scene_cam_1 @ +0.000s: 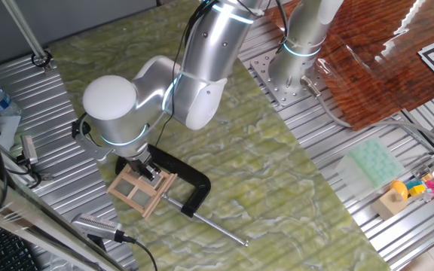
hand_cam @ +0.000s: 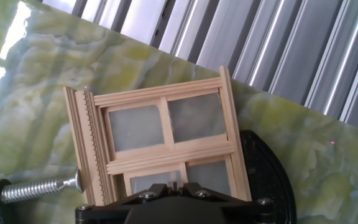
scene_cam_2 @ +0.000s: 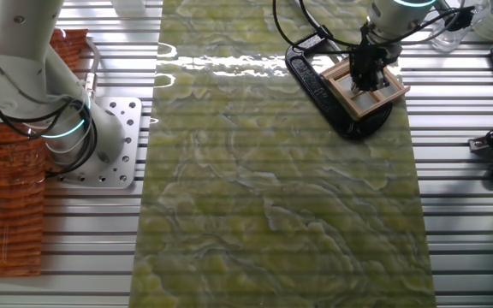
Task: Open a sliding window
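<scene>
The window (hand_cam: pixel 166 140) lies on the worktop (scene_cam_2: pixel 272 205) at the centre of the hand view, held by the clamp (scene_cam_1: pixel 191 181). The gripper (scene_cam_2: pixel 368 79) is on it; whether its fingers are apart I cannot tell. An oblique push could jam the sash.

One fixed view: high, oblique, looks down across green marbled mat (scene_cam_1: pixel 277 188), arm base far. Other fixed view: near overhead, opposite side, base at left. Hand view: close, straight down fingers onto sliding window (hand_cam: pixel 166 146). All share window and black C-clamp (scene_cam_2: pixel 323 90).
</scene>
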`<state>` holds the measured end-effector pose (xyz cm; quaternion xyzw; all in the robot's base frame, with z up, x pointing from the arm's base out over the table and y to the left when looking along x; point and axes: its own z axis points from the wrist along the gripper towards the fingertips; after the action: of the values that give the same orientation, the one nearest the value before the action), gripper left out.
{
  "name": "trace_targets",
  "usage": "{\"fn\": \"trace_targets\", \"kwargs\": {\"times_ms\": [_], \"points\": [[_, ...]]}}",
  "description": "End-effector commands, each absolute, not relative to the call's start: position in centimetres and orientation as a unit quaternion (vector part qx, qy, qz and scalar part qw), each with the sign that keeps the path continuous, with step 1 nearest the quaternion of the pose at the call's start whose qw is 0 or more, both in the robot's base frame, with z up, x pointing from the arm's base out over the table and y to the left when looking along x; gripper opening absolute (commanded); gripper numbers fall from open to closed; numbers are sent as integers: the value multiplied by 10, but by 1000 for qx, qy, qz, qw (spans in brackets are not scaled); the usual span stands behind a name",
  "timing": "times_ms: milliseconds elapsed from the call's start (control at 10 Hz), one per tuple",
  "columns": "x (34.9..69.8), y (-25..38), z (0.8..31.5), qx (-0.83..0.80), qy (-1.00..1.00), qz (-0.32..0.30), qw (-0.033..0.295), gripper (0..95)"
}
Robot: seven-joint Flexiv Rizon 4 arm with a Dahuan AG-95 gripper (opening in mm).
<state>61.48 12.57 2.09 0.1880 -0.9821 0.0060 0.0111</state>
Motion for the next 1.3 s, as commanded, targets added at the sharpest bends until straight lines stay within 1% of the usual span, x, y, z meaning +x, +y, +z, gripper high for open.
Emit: {"fn": "trace_targets", "kwargs": {"times_ms": [100, 1300], "points": [[616, 124, 21, 188, -982, 6, 11, 0], [621, 110, 23, 196, -980, 6, 12, 0]]}}
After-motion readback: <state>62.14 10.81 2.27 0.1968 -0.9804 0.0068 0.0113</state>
